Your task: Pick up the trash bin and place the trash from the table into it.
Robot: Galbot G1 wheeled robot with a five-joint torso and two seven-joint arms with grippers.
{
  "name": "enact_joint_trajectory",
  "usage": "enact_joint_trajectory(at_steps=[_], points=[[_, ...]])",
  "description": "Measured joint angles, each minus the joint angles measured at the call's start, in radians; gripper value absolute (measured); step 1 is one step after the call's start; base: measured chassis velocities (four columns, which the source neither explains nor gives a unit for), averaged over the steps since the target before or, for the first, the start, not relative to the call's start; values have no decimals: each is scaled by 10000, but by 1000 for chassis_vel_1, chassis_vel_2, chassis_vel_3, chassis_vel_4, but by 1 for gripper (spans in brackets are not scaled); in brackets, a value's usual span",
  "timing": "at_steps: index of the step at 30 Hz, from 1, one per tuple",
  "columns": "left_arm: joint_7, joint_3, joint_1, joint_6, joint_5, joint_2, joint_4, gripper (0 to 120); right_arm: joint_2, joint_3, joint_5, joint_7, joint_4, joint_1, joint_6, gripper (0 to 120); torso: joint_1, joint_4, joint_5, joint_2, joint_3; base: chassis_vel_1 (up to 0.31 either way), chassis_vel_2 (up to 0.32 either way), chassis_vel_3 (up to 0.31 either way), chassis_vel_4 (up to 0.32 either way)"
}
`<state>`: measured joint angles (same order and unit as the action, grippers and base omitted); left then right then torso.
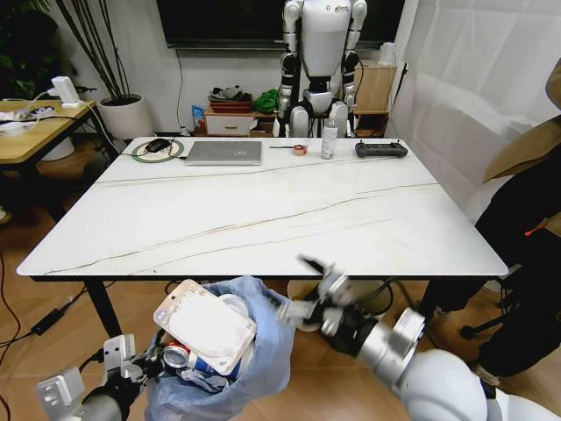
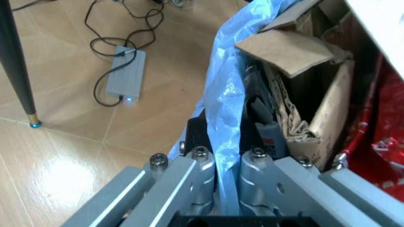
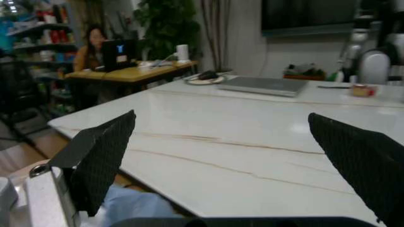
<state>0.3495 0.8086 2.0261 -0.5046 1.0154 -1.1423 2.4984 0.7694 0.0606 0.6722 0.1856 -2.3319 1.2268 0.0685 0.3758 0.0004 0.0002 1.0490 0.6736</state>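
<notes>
Left gripper (image 2: 226, 177) pinches the trash bin's (image 1: 254, 351) crinkly, seemingly translucent liner.

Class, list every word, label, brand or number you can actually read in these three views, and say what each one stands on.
No text can be read in any view.
Crushed red can in the light-blue plastic bag: print too small.
Red wrapper beside the brown cardboard: white marks blurred.
Grey power brick on the floor: no label visible.
Silver laptop on the white marble-look table: no marking legible.
</notes>
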Motion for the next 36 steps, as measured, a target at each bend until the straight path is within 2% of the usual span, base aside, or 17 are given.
enact_joint_trajectory(at_steps=[4, 6, 7, 9, 10, 11, 13, 17, 23, 28, 36], points=[[-64, 0, 17, 10, -148, 152, -2, 0, 472, 1588, -174, -52, 401, 1174, -64, 100, 0, -7, 0, 0, 0, 0, 0, 0, 0], [-94, -74, -67, 18, -186, 254, -67, 0, 970, 3012, -169, -199, 980, 2052, -873, 100, 0, -9, 1, 0, 0, 0, 0, 0, 0], [-96, -93, -91, 21, -189, 269, -88, 0, 1052, 3241, -204, -243, 1087, 2201, -1045, 100, 0, -8, 2, 0, 0, 0, 0, 0, 0], [-126, -214, -220, 42, -214, 339, -232, 0, 1458, 4477, -874, -477, 1532, 3104, -1714, 100, 0, -7, 5, 0, 0, 0, 0, 0, 0], [-126, -214, -220, 42, -214, 339, -232, 0, 1458, 4477, -874, -477, 1532, 3104, -1714, 100, 0, -7, 5, 0, 0, 0, 0, 0, 0], [-149, -275, -262, 56, -224, 386, -305, 0, 1644, 5109, -1193, -662, 1615, 3756, -2085, 100, 1, -6, -3, 0, 0, 0, 0, 0, 0], [-168, -311, -280, 61, -226, 421, -343, 0, 1750, 5389, -1310, -757, 1612, 4117, -2223, 100, 0, -9, -1, 0, 0, 0, 0, 0, 0], [-416, -419, -398, 169, -228, 715, -492, 0, 2665, 6883, -1873, -1001, 809, 6372, -2631, 100, -2, -7, -7, 1, -2, 0, 0, 0, 0], [-701, -430, -409, 351, -267, 983, -627, 0, 3381, 6982, -2392, -1400, 598, 7756, -3154, 100, -2, -10, -3, 1, -1, 0, 0, 0, 0], [-828, -479, -332, 637, -240, 1151, -708, 0, 3414, 6924, -2444, -1430, 618, 7813, -3188, 100, -2, -3, -3, 1, 0, 0, 0, 0, 0], [-478, -542, -276, 985, -327, 1383, -817, 0, 3388, 6864, -2443, -1430, 628, 7754, -3182, 100, 0, -5, -3, 0, 0, 0, 0, 0, 0]])
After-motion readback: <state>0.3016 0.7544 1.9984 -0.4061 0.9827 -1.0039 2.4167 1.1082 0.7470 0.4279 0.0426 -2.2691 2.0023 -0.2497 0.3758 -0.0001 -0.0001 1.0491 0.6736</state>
